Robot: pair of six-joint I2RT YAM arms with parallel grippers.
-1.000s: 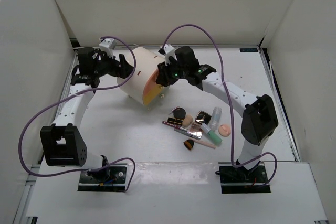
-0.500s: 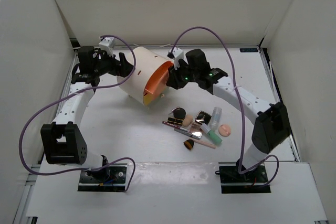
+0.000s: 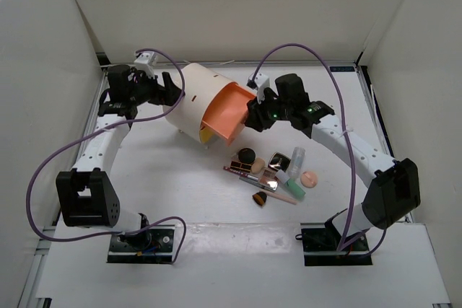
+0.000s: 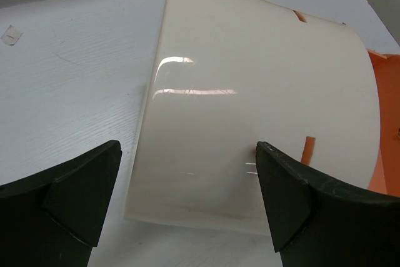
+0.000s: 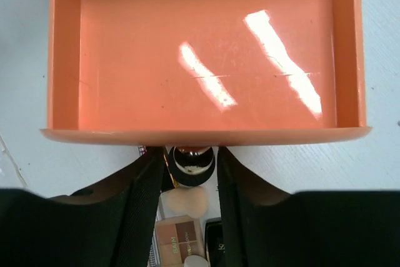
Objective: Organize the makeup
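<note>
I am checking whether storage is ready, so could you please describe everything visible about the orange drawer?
The orange drawer is a glossy, plastic-looking tray with a flat floor, low side walls and a curved front lip. It is empty, showing only light reflections. It juts partway out of the cream cylinder toward the makeup pile. The right gripper sits at its front lip; whether it grips is unclear.

white links (image 3: 101, 146), black joints (image 3: 86, 196), purple cables (image 3: 292, 45), green lights (image 3: 273, 115), black left tool (image 4: 187, 176)
</note>
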